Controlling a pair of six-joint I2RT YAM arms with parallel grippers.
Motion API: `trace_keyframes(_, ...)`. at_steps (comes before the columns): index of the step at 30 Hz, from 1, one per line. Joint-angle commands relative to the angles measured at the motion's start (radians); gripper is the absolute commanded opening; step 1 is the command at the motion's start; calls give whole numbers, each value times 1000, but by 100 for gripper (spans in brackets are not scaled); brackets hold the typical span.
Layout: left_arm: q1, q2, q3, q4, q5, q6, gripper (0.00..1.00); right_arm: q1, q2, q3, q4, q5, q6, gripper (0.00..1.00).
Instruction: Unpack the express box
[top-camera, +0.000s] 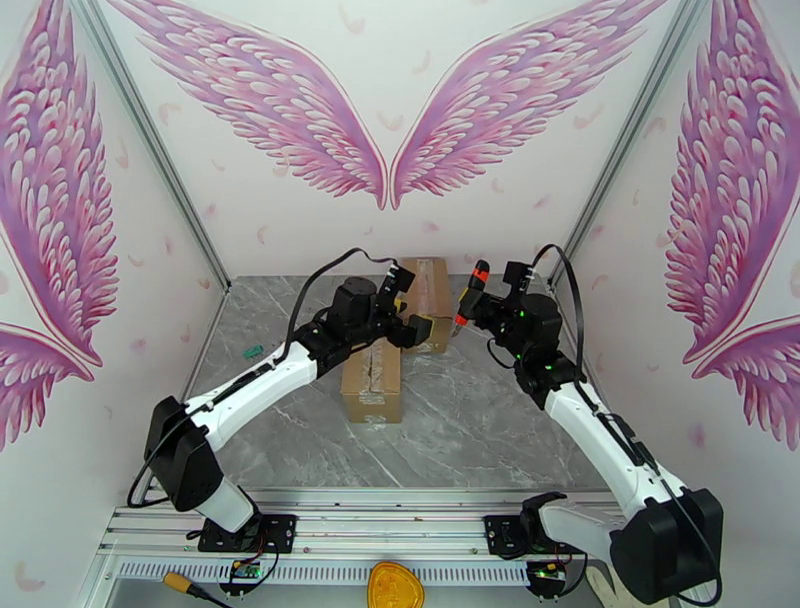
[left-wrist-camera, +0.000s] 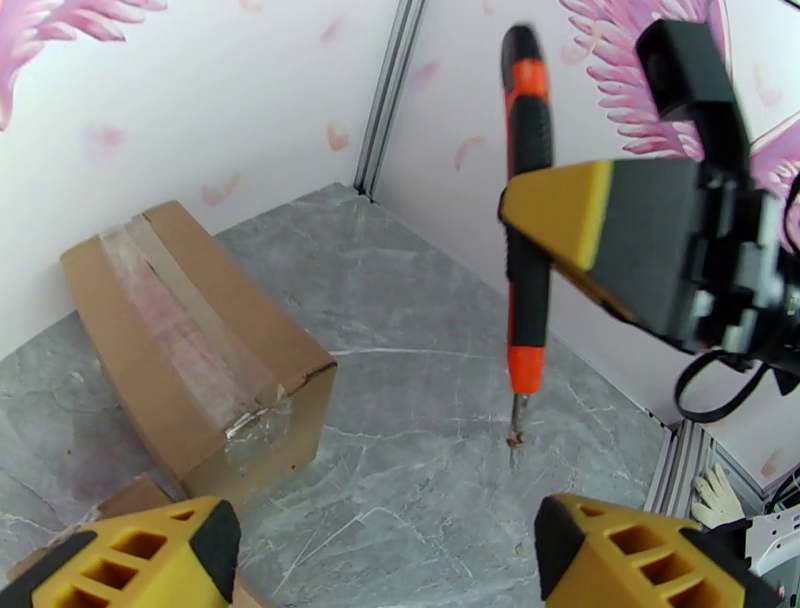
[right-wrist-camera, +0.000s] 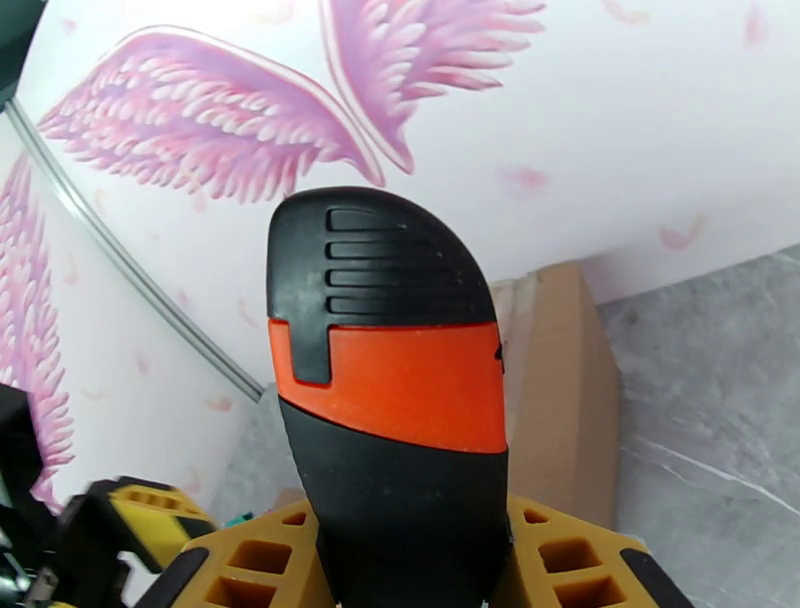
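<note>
Two cardboard express boxes lie on the grey marble table. The taped one (top-camera: 428, 285) (left-wrist-camera: 190, 340) is at the back, and the other (top-camera: 372, 382) (left-wrist-camera: 125, 497) lies nearer, just in front of it. My left gripper (top-camera: 412, 318) (left-wrist-camera: 380, 528) hovers open over the taped box's near end, with nothing between its yellow fingers. My right gripper (top-camera: 478, 303) (right-wrist-camera: 400, 565) is shut on an orange and black cutter (top-camera: 468, 297) (left-wrist-camera: 528, 230) (right-wrist-camera: 390, 370). The cutter hangs upright with its thin metal tip down, just right of the taped box and above the table.
Winged pink walls and metal corner posts close in the table on three sides. A small green object (top-camera: 254, 350) lies on the table at the far left. A yellow item (top-camera: 395, 585) sits below the base rail. A white glove (left-wrist-camera: 715, 490) lies in front of the base rail, at the right.
</note>
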Motion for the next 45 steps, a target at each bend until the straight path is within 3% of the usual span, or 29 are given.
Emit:
trace_keyframes(1, -21, 19, 44, 56, 53, -3, 80, 29, -39, -27, 72, 28, 19, 39)
trace_keyframes(9, -52, 30, 24, 146, 147, 5, 75, 89, -67, -35, 67, 82, -1, 38)
trace_keyframes(20, -55, 82, 41, 177, 153, 14, 65, 132, -86, -47, 122, 89, 16, 39)
trace_keyframes(34, -57, 92, 53, 197, 161, 24, 33, 164, -75, -86, 177, 99, 16, 39)
trace_keyframes(39, -59, 115, 69, 180, 193, 35, 14, 167, -63, -105, 224, 100, 41, 40)
trace_keyframes(41, -59, 110, 63, 186, 175, 43, 10, 167, -58, -98, 206, 105, 47, 47)
trace_keyframes(42, -58, 104, 60, 186, 154, 52, 9, 167, -59, -91, 182, 123, 57, 57)
trace_keyframes(43, -59, 94, 59, 183, 126, 65, 8, 166, -68, -78, 123, 163, 82, 66)
trace_keyframes(45, -59, 84, 57, 172, 65, 99, 5, 166, -96, -67, 25, 266, 160, 73)
